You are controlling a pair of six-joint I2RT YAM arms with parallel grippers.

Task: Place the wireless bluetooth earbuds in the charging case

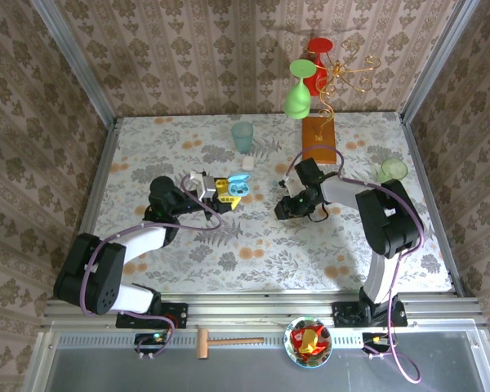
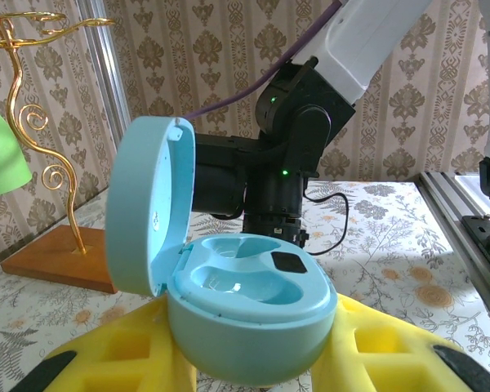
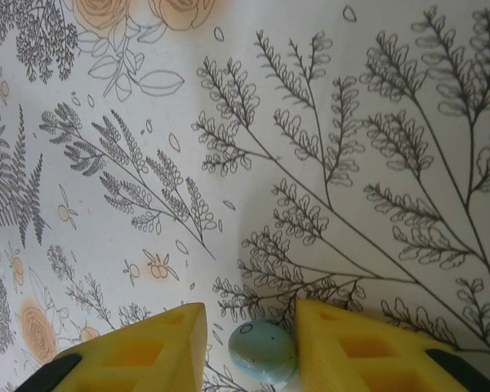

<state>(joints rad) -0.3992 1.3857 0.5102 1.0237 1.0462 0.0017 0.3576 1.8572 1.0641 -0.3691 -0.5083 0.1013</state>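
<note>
The left arm [image 1: 143,239] and right arm [image 1: 343,189] have white links between black joints, and purple cables [image 2: 261,79] loop beside them. A green light [image 2: 284,172] glows on one black joint, and the right end effector [image 3: 251,314] has blocky yellow fingers [image 3: 139,355].

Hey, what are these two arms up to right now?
They are working on getting earbuds into a charging case. The left gripper holds the light blue charging case between its yellow fingers, with the lid flipped open and no bud seated in it. The right gripper is low over the flowery tablecloth, its fingers either side of a light blue earbud. There is a gap on one side, so the earbud does not look gripped.
</note>
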